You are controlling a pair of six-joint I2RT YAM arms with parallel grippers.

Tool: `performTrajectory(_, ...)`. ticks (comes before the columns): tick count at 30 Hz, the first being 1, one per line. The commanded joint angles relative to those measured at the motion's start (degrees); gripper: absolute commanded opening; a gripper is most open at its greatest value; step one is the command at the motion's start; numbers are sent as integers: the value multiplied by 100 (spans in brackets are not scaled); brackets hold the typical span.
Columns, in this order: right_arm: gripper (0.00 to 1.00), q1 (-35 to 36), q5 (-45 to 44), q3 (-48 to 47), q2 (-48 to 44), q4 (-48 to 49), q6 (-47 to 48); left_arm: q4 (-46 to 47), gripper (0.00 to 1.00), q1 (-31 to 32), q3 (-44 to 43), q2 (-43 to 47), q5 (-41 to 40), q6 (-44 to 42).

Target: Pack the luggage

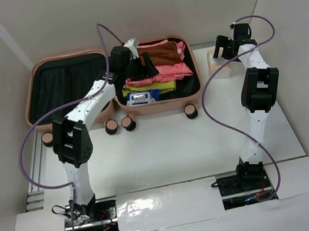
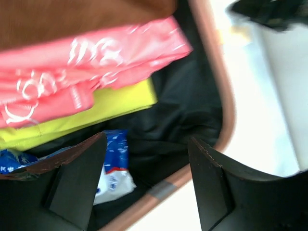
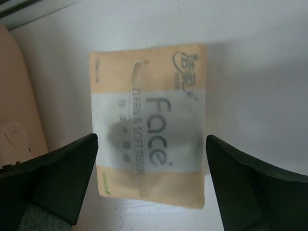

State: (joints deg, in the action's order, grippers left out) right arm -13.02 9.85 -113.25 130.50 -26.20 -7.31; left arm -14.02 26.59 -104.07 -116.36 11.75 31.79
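The peach-pink luggage lies open at the back of the table. Its left half shows only black lining. The right half holds folded brown, pink and yellow clothes and a blue-and-white packet. My left gripper hovers open over that right half, holding nothing. In the left wrist view it hangs above bare lining near the rim, with the packet beside its left finger. My right gripper is open over a peach-and-white tissue pack on the table.
The tissue pack lies just right of the suitcase's right wall. Small black-and-pink wheels stick out along the case's near edge. White walls close in the table on the left, back and right.
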Motion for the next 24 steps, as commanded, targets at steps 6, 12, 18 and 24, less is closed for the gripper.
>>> performTrajectory(6, 100, -95, 70, -374, 240, 211, 125, 57, 82, 48, 36, 456, 302, -323)
performTrajectory(12, 100, -588, 1027, 716, -480, 1037, -306, 5, 82, 48, -17, 281, 592, -323)
performTrajectory(18, 100, -773, 1353, 910, -745, 1169, -455, 5, 82, 101, -175, 158, 776, -323)
performTrajectory(24, 95, -825, 1853, 778, -631, 1222, -455, 5, 82, 101, -69, 157, 899, -323)
